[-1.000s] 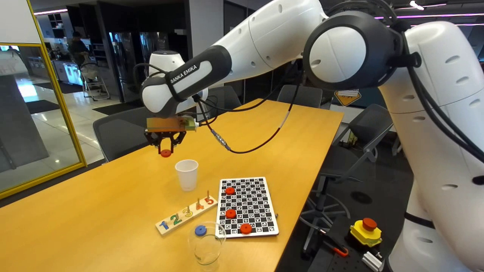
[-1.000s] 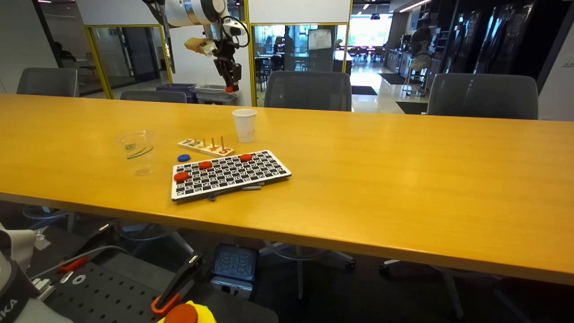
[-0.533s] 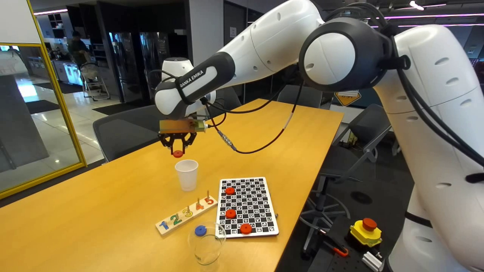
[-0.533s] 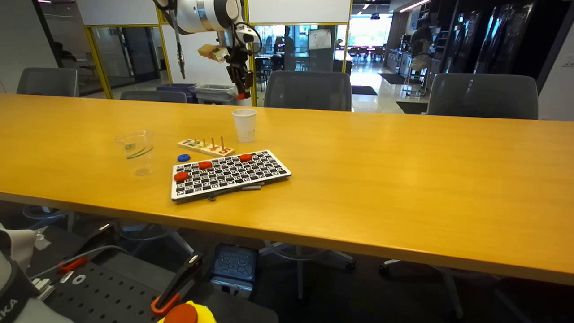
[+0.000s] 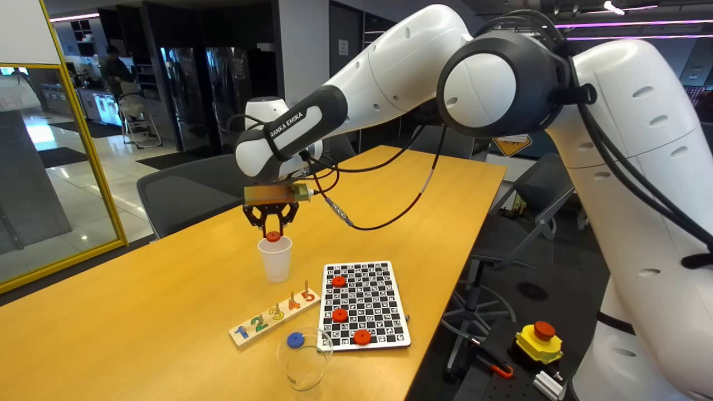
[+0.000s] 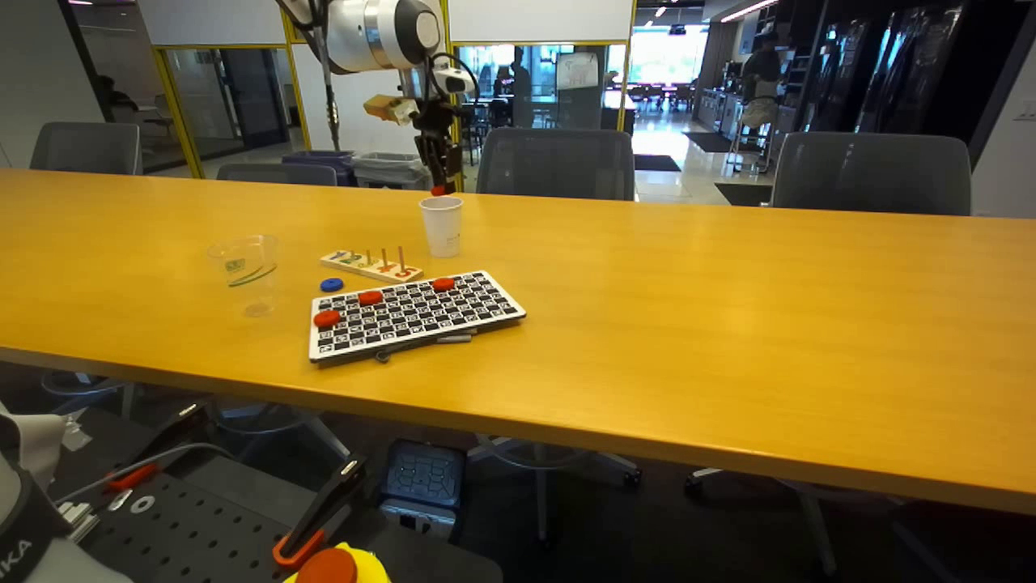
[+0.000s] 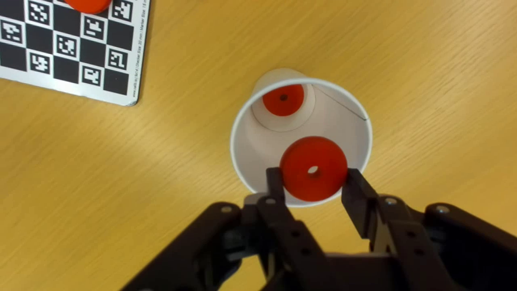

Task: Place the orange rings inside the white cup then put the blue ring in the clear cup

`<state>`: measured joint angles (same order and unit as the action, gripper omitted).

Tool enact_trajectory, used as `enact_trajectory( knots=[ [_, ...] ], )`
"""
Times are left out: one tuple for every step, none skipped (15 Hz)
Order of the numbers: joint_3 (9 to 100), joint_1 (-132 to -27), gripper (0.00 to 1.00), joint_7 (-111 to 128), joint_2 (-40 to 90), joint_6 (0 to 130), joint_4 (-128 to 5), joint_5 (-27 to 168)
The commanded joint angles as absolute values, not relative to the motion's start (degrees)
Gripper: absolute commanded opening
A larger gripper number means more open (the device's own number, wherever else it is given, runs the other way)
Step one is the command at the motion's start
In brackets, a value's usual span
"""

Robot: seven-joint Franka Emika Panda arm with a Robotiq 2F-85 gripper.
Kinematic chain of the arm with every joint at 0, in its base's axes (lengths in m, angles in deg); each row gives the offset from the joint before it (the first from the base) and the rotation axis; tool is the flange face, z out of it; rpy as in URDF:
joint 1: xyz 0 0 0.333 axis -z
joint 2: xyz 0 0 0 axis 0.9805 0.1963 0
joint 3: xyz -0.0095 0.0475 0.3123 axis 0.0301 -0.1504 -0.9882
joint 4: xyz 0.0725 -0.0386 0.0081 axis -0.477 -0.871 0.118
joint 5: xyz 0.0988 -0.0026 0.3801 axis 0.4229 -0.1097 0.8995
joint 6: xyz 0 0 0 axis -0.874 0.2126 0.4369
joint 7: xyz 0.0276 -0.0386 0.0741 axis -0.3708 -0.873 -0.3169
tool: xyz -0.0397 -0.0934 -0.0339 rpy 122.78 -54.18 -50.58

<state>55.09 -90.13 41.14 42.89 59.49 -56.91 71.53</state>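
Observation:
My gripper [image 7: 313, 178] is shut on an orange ring [image 7: 299, 184], held flat between its fingertips. In the wrist view this ring overlaps the near part of the white cup's mouth [image 7: 252, 159]. In both exterior views it is just above the rim of the upright white cup [image 5: 276, 264] [image 6: 442, 233]. Another orange ring [image 7: 278, 108] lies inside on the cup's bottom. Three orange rings [image 5: 339, 281] [image 5: 340, 315] [image 5: 362, 337] lie on the checkered board. The blue ring [image 6: 331, 285] lies on the table near the upright clear cup [image 6: 252, 275], which has nothing visible in it.
The checkered marker board [image 5: 384, 301] lies right of the white cup in an exterior view. A wooden number strip with short pegs [image 5: 276, 317] lies between the two cups. A grey chair [image 5: 178, 195] stands at the table's far edge.
The gripper, holding the orange ring, has moved right and then down, from beside the white cup to just above its rim. The cups and the other rings have not moved.

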Motion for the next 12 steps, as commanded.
enact_trajectory(
  knots=[
    [54.46,-89.83,0.23,41.62,42.17,57.91,-57.03,71.96],
    [54.38,-89.75,0.23,41.55,42.27,57.6,-56.89,72.05],
    [54.32,-89.64,0.23,41.58,42.51,57.3,-56.63,72.22],
    [54.25,-89.53,0.5,41.69,42.6,57.01,-56.51,72.51],
    [54.16,-89.39,0.67,41.52,42.69,56.56,-56.4,72.75],
    [54.12,-89.3,0.74,41.43,42.71,56.25,-56.34,72.96],
    [54.12,-89.24,0.81,41.4,42.57,56.14,-56.46,73.11],
    [54.15,-89.23,0.88,41.4,42.23,56.17,-56.77,73.15],
    [54.37,-89.4,0.96,41.74,41.26,56.59,-57.73,72.89],
    [54.51,-89.47,0.99,41.84,39.98,57.35,-59.19,72.68],
    [54.75,-89.6,1.0,42.19,38.11,58.13,-61.34,72.42],
    [54.9,-89.65,1.0,42.29,36.54,58.56,-63.2,72.17]
  ],
)
